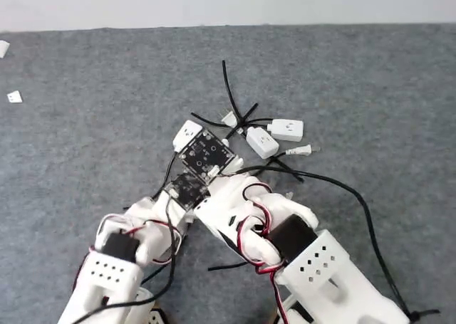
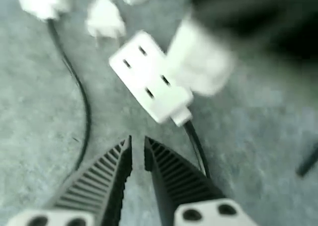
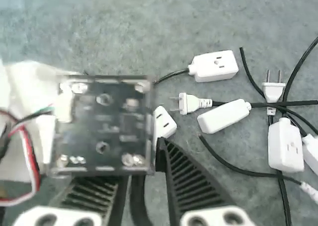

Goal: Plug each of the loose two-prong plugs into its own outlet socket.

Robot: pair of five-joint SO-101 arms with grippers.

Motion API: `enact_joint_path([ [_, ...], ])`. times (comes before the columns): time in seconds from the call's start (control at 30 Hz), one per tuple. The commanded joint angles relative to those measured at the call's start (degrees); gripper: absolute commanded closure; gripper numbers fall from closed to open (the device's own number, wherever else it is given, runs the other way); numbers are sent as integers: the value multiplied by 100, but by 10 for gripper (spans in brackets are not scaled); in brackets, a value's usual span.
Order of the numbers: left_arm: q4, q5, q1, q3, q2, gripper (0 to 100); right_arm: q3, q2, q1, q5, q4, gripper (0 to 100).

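Robotics test bench (hobby-lab sort): grey felt mat (image 1: 85, 160), white wall (image 1: 214, 3), exposed circuit boards (image 1: 206, 153).

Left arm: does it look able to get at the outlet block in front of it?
Probably yes: bare carpet lies between the left gripper and the outlet block. A blurred white shape crowds the block's far side, so approach from the near end.

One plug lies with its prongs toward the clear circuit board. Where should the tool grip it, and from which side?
Probably grip the plug by its white body, between prongs and cord, from above, closing across its two long sides. It lies flat on the carpet with those sides exposed, and the prongs stay clear for plugging in.
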Motion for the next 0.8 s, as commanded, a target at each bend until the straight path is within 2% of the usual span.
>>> enact_joint_path([
  [0.0,-703,1556,-492,180,-677,959,62,207,356,-290,-523,991],
  [0.13,-923,2435,-993,303,-1178,959,35,945,620,-738,-1007,991],
  [0.33,-1855,3121,-1662,734,-1723,961,-273,1877,637,-1284,-1437,991],
  [0.7,-2040,3174,-1670,884,-1925,961,-440,2492,585,-1714,-2202,991],
  [0.77,-2040,2980,-1670,884,-1925,961,-457,2510,567,-1890,-2185,991],
])
